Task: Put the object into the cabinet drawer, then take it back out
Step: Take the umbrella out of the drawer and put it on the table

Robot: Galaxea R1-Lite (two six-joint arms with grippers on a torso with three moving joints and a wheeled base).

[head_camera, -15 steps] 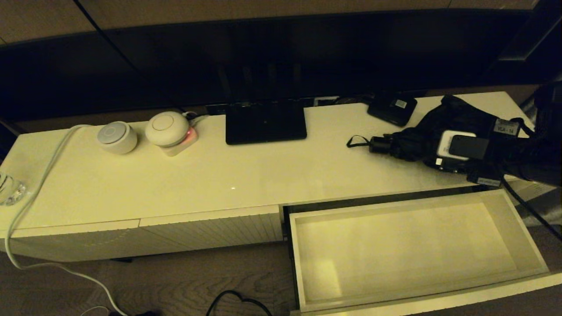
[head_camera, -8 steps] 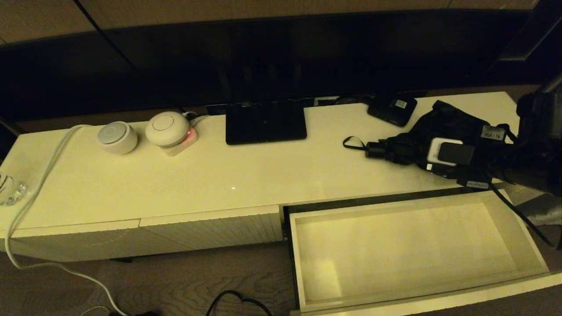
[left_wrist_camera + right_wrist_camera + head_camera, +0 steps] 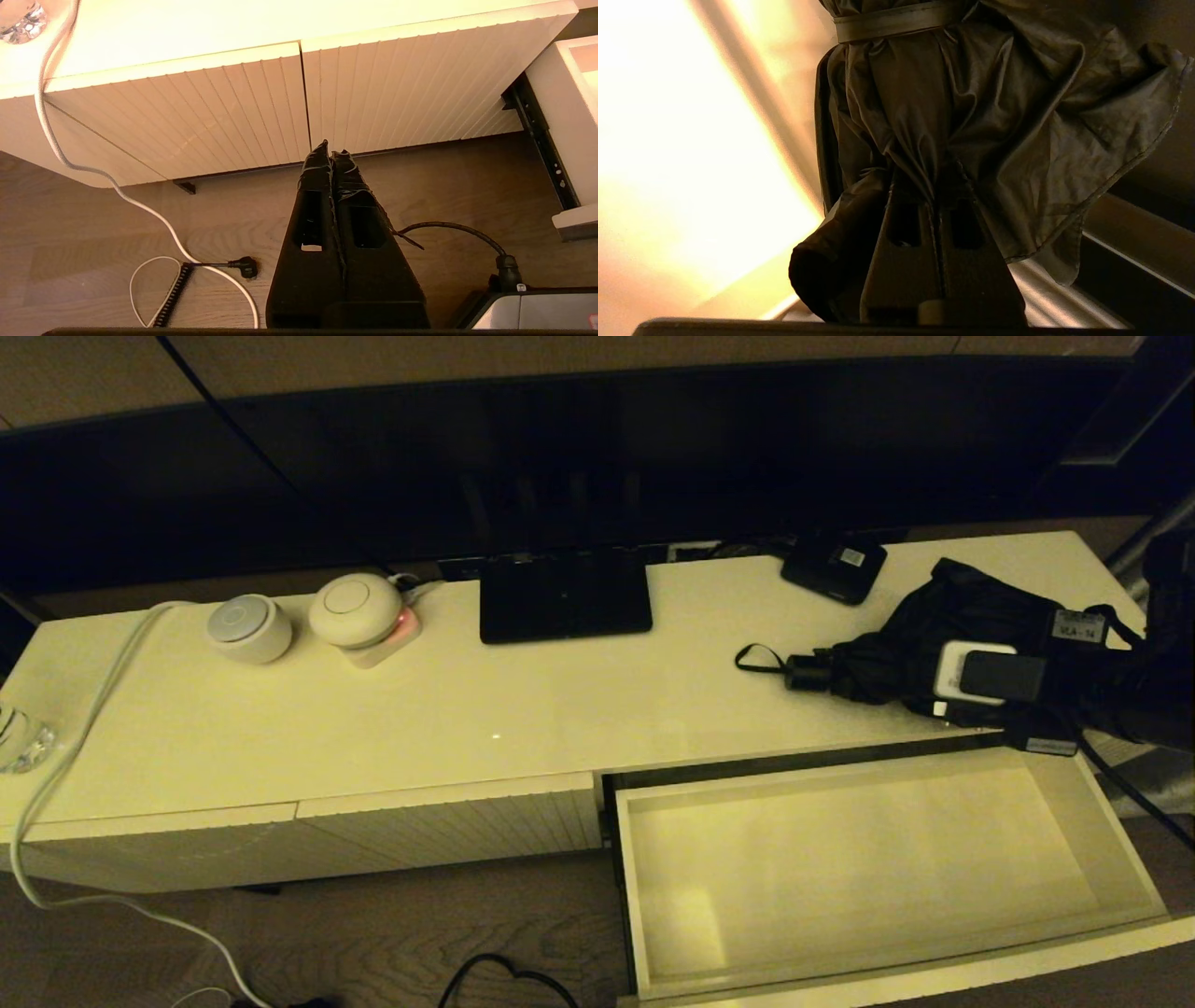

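Observation:
The black folding umbrella (image 3: 971, 611) lies at the right end of the cabinet top, just behind the open drawer. Its short handle (image 3: 808, 671) and wrist loop (image 3: 752, 658) point left. My right gripper (image 3: 920, 672) reaches in from the right and is shut on the bunched fabric (image 3: 1017, 107), the cloth pinched between the closed fingertips of that gripper (image 3: 930, 179). The cream drawer (image 3: 859, 868) is pulled fully out and holds nothing. My left gripper (image 3: 331, 151) hangs shut and empty low in front of the cabinet, outside the head view.
On the top sit a flat black stand base (image 3: 565, 595), a small black box with a white label (image 3: 834, 567), two round white devices (image 3: 248, 627) (image 3: 356, 609) and a white cable (image 3: 84, 728). Closed ribbed front panels (image 3: 187, 107) fill the left side. Cables (image 3: 154, 275) lie on the floor.
My right gripper, still holding the umbrella, swung slightly left, then back right and toward the cabinet's front edge. The handle now lies nearer the drawer. The left arm has not moved.

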